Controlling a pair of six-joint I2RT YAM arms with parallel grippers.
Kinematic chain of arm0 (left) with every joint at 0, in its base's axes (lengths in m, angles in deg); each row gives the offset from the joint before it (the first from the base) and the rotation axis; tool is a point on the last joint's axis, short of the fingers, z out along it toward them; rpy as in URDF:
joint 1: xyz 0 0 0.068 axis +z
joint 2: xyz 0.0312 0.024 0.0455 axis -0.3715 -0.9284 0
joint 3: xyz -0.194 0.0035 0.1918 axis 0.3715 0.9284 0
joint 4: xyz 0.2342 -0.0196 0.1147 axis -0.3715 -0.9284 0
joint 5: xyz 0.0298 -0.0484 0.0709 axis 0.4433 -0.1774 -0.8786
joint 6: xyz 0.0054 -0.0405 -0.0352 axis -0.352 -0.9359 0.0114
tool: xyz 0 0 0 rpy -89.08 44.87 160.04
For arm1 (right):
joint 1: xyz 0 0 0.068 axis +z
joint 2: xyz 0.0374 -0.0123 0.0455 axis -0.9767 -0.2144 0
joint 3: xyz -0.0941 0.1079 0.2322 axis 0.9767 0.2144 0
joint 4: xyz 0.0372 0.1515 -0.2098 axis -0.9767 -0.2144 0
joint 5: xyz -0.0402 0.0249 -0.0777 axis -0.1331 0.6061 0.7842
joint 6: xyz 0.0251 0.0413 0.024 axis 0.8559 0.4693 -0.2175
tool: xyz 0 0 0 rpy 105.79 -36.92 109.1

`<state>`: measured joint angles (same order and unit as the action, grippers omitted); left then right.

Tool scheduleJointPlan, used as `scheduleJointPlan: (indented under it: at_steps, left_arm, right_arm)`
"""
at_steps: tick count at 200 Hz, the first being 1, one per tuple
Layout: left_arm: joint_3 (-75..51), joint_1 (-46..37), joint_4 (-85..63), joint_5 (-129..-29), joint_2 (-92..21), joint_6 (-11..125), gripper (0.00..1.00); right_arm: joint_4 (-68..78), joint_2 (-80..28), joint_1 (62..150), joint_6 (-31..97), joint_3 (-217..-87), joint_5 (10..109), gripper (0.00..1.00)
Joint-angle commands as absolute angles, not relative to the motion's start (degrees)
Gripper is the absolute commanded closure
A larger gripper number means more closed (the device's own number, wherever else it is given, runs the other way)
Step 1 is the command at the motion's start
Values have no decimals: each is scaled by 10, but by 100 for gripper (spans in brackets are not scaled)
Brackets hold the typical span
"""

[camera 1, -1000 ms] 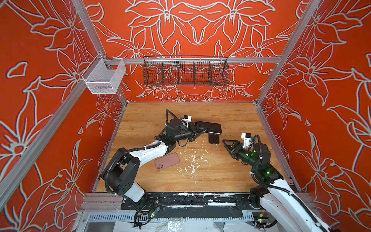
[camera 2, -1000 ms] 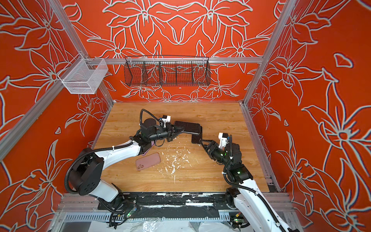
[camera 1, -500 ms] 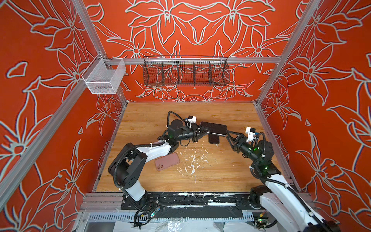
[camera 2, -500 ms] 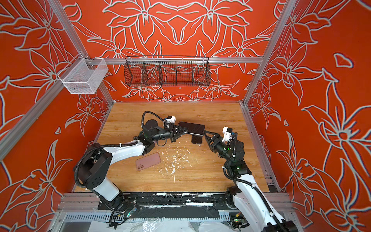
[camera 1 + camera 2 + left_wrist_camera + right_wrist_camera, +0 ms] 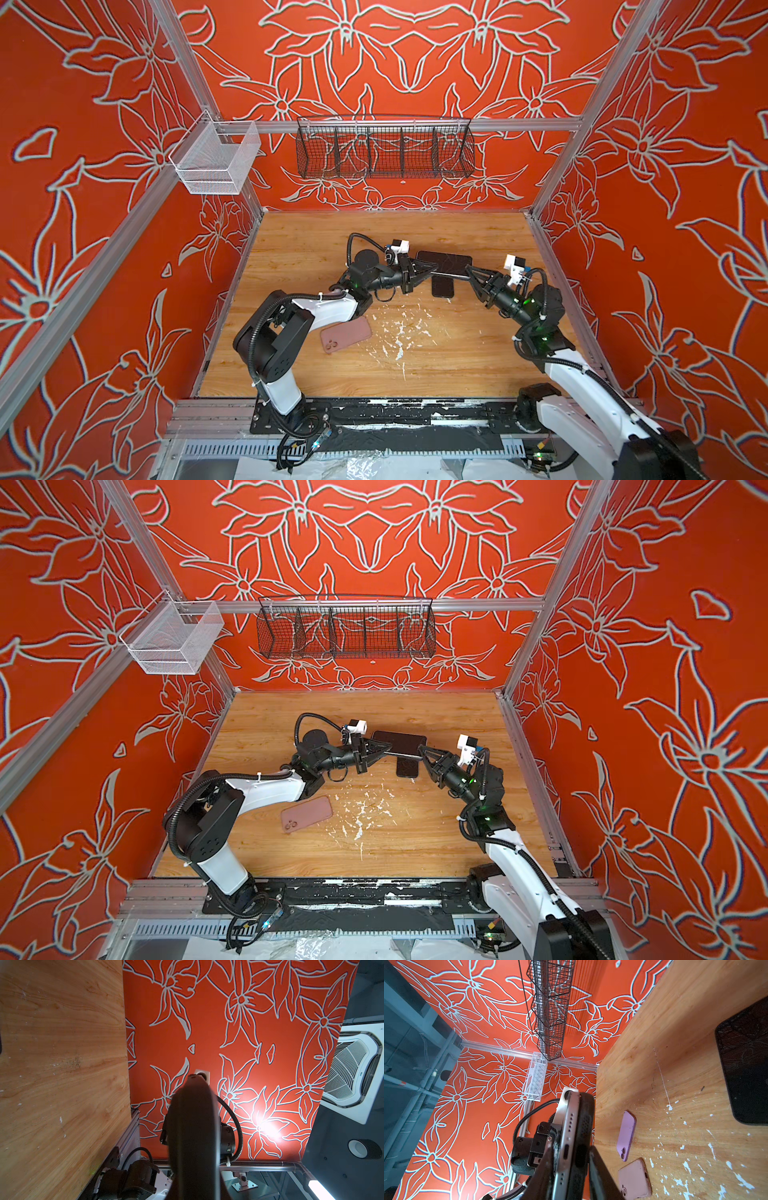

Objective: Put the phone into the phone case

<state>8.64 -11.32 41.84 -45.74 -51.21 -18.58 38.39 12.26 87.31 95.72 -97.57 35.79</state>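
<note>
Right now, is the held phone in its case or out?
Not seated: the phone shows its bare silver end beside the case, not inside.

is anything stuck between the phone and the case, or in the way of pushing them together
Nothing visible does. In the right wrist view the phone lies flat against the black case, both between the right gripper's jaws; the left gripper holds the far end.

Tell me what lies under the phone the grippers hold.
Under the phone, both top views show a smaller dark slab on the wooden table. Its far edge is hidden behind the phone.
</note>
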Motion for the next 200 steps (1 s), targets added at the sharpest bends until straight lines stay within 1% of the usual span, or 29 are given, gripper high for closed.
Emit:
scheduleJointPlan:
  at_steps: [1,27,47,66,77,98,136,200]
  left_arm:
    - [75,-118,487,-442,-510,-194,100]
    - [67,-118,486,-442,-513,-193,100]
    - [56,-118,483,-442,-517,-192,91]
    - [42,-118,480,-443,-523,-188,80]
    - [31,-119,475,-444,-526,-186,73]
    - [8,-125,466,-448,-532,-177,66]
    - [-29,-142,436,-459,-543,-152,66]
    - [-57,-155,413,-480,-554,-129,72]
  right_arm:
    - [407,118,871,966,-993,351,79]
    - [372,110,870,953,-993,345,92]
    - [329,102,870,935,-994,339,100]
    - [292,93,872,913,-996,331,100]
    - [283,88,874,905,-994,331,100]
    - [289,77,887,902,-983,334,100]
    - [295,71,910,895,-975,352,100]
    - [314,52,963,890,-972,386,100]
